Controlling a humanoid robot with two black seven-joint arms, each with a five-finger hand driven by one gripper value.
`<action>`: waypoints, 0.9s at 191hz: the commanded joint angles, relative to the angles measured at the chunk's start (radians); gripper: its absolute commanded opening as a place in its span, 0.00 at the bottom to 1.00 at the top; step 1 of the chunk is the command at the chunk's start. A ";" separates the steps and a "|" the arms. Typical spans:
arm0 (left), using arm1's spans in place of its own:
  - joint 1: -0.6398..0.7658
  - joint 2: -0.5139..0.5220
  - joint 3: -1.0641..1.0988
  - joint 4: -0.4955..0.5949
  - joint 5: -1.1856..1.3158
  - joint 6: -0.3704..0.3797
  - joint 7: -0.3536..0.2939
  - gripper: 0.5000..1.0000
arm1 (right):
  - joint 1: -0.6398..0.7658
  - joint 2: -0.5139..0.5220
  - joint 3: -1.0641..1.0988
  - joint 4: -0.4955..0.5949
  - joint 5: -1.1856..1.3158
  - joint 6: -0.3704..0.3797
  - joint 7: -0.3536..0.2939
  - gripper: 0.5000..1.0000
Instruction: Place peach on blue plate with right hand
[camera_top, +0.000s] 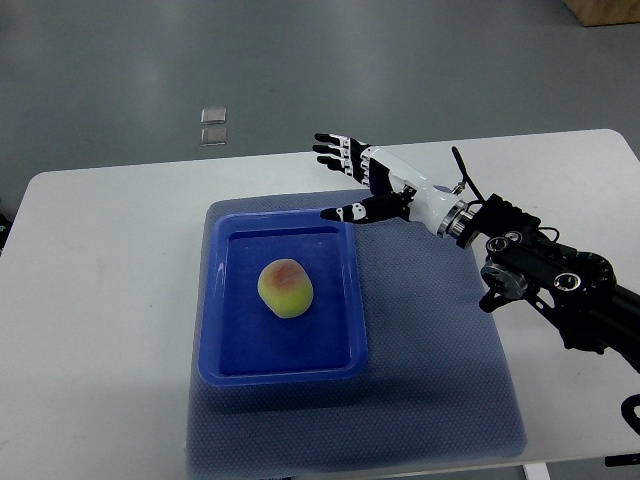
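A yellow-green peach (286, 288) blushed red; blue tray (212, 300); dotted grey-blue mat (430, 370); white surface (100, 330); black-and-white hand (372, 185) at upper centre.

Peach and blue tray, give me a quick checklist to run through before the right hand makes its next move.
1. Peach inside the blue tray: ok, it lies near the middle of the tray floor.
2. Right hand empty: ok, fingers spread, holding nothing.
3. Hand apart from the peach: ok, it hovers over the tray's far right corner, not touching the fruit.
4. Tray seated on the blue mat: ok, it lies flat on it.
5. Peach settled and not rolling: cannot tell from one picture.
6. Left hand out of the way: ok, it is not in view.
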 joint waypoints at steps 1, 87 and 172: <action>0.000 0.000 0.000 -0.001 0.001 -0.002 0.000 1.00 | -0.032 -0.001 0.033 0.002 0.004 0.004 -0.001 0.86; 0.000 0.000 0.000 0.000 0.001 -0.002 0.000 1.00 | -0.038 -0.022 0.036 0.000 0.338 0.002 -0.196 0.86; -0.002 0.000 0.001 -0.001 -0.001 -0.002 0.000 1.00 | -0.035 -0.032 0.035 -0.020 0.510 -0.018 -0.276 0.86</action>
